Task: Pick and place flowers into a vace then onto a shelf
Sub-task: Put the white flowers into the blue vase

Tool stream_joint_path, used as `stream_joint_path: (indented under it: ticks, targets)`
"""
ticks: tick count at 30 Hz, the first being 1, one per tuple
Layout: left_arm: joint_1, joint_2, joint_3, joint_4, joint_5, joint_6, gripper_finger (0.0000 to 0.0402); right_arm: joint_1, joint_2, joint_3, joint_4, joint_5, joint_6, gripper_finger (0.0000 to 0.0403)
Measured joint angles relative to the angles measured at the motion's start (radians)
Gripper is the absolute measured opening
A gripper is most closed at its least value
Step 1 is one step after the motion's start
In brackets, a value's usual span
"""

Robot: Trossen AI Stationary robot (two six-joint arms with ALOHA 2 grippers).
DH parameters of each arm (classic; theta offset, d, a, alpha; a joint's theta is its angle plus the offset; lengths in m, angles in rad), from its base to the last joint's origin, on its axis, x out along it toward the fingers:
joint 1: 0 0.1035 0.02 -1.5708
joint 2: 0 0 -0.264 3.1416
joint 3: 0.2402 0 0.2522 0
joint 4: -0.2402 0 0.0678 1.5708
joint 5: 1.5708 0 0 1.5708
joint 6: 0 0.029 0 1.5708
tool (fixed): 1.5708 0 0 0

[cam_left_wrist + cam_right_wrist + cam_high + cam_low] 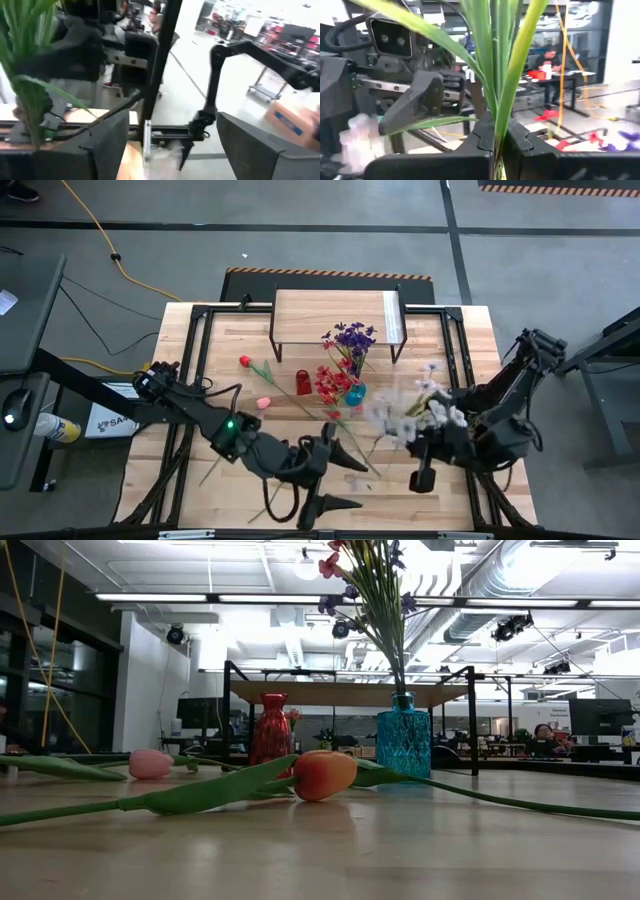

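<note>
Overhead, a light wooden plank table (440, 340) is sitting on a grey concrete floor crossed by a yellow cable (100, 240), and the low view is looking past it into a bright room with white ceiling ducts and strip lights. The shelf (335, 312) is standing at the table's far edge, its pale top bare. Just in front of it a blue vase (355, 393) is holding purple and red blossom sprays (352, 338), with a red vase (303, 383) beside it; loose tulips are lying on the planks to the left, one red (245, 361) and one pink (264, 402). The right gripper (425, 448) is hanging over the table's near right part, and a white blossom spray (415, 412) is blurring beside it, near the blue vase but apart from it. In its own wrist view the fingers (485, 135) are pressing tight together on the spray's green stems (502, 90), which the overhead camera is not resolving. The left gripper (335, 475) is reaching over the near centre of the table with its fingers (105, 145) spread wide around nothing. Only the low view is showing an orange tulip (324, 774) lying close to the lens, with the two vases standing behind it.
</note>
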Motion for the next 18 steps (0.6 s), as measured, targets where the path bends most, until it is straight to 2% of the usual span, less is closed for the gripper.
stream_joint_path:
  ticks: [5,12,18]
  targets:
    - [0.004,0.0,0.0,-0.012,0.042,-0.031,0.0344,0.05,-0.048,0.0,0.028,0.071,-0.108,0.0]
    - [-0.004,0.0,0.0,-0.091,0.044,-0.077,0.0333,0.097,-0.104,0.0,0.024,0.221,-0.201,0.0]
    - [-0.012,-0.006,0.0,-0.281,0.044,-0.162,0.0325,0.101,-0.141,-0.005,-0.003,0.293,-0.276,0.0]
